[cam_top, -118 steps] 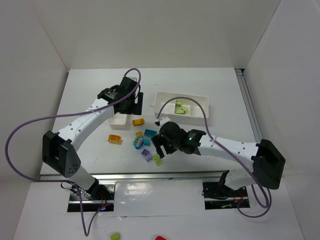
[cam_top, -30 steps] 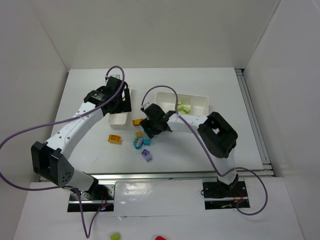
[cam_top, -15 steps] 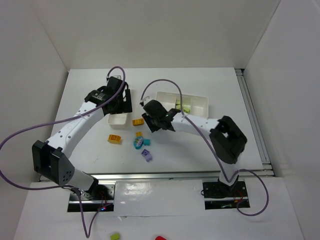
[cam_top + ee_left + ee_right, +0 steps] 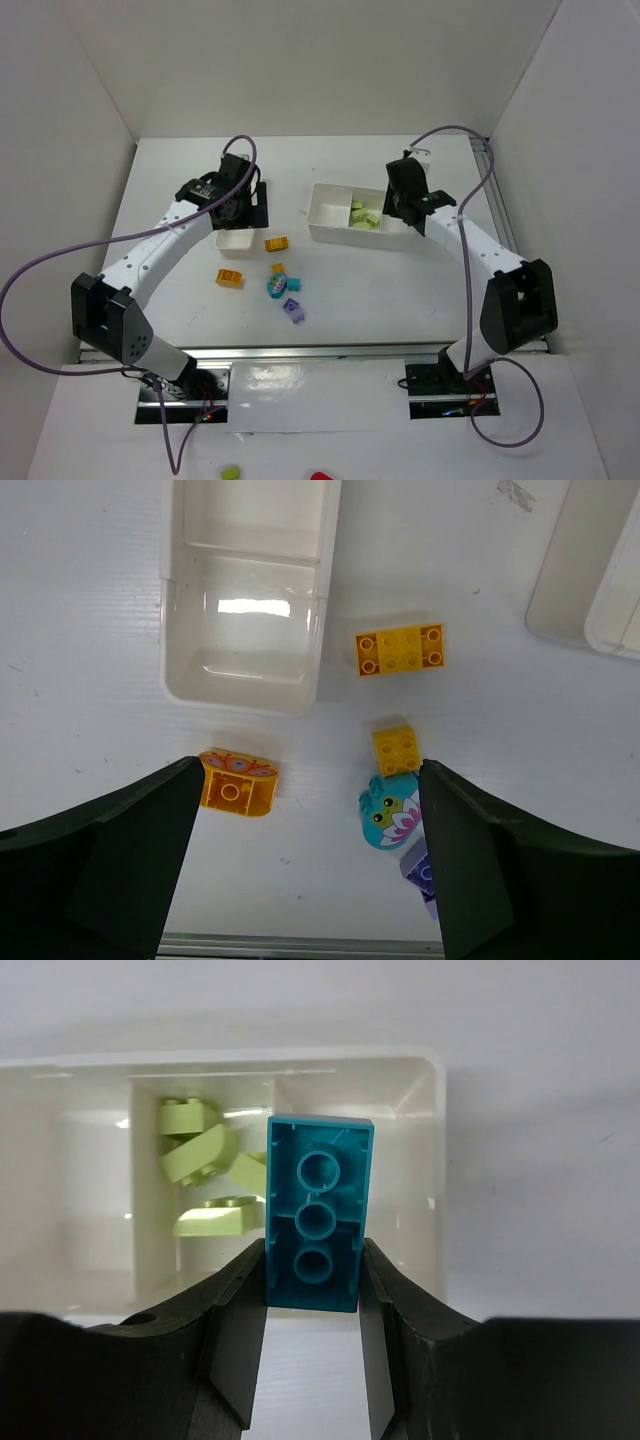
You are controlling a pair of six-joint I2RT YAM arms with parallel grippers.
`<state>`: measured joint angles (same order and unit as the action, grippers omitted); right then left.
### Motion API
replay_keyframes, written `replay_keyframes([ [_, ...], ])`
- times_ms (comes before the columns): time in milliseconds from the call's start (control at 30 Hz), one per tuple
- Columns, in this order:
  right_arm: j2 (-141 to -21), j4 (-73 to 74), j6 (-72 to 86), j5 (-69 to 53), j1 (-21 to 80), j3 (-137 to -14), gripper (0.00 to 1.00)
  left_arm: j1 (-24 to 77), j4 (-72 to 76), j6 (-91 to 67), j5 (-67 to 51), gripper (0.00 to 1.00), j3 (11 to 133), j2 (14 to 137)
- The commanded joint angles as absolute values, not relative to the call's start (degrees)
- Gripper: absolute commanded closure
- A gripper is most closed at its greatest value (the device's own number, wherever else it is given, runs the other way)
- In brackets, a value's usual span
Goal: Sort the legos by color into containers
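Note:
My right gripper [image 4: 315,1290] is shut on a teal lego [image 4: 318,1215], which I hold underside up over the right end of the wider container [image 4: 430,1070]. Its middle compartment holds light green legos [image 4: 200,1155]. In the top view that gripper [image 4: 405,195] hangs over the wider container [image 4: 330,210]. My left gripper [image 4: 308,810] is open and empty above the table, just near of the narrower container [image 4: 240,695], which is empty. Loose below it lie an orange brick [image 4: 400,650], a small yellow one [image 4: 396,750], a curved orange one [image 4: 236,783], a teal frog piece [image 4: 390,810] and a purple one [image 4: 420,865].
A metal rail [image 4: 300,352] runs along the near table edge, with stray green [image 4: 230,472] and red [image 4: 320,477] bits beyond it. White walls close in the left, back and right. Purple cables loop over both arms.
My right gripper shut on the teal lego at the loose pile, lifted it and swung right to the wider container. The left arm has barely moved.

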<state>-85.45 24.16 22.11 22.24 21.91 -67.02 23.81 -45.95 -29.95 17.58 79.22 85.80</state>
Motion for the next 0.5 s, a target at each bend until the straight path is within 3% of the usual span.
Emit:
replay_keyframes([
  [0, -88.49, 24.97, 23.03, 22.50, 21.18, -68.11, 0.64, 23.99, -45.18, -28.74, 16.70, 0.03, 79.10, 86.22],
  [133, -91.31, 24.44, 22.50, 23.72, 19.69, -69.70, 0.57, 23.99, -45.18, -28.21, 16.70, 0.03, 79.63, 86.75],
  [167, -91.32, 24.43, 21.98, 23.73, 19.17, -70.22, 0.42, 23.99, -45.18, -28.21, 16.70, 0.03, 79.63, 86.75],
  [267, -91.32, 24.43, 21.97, 23.73, 19.16, -70.93, 0.29, 23.99, -45.18, -28.21, 16.70, 0.03, 79.63, 86.75],
  [400, -87.90, 24.43, 21.97, 23.20, 20.91, -71.02, 0.27, 23.99, -45.18, -27.69, 17.31, 0.03, 80.16, 86.75],
  [467, -84.22, 24.43, 20.67, 22.95, 22.75, -70.23, 0.34, 23.99, -45.70, -27.69, 18.18, 0.03, 80.77, 86.75],
])
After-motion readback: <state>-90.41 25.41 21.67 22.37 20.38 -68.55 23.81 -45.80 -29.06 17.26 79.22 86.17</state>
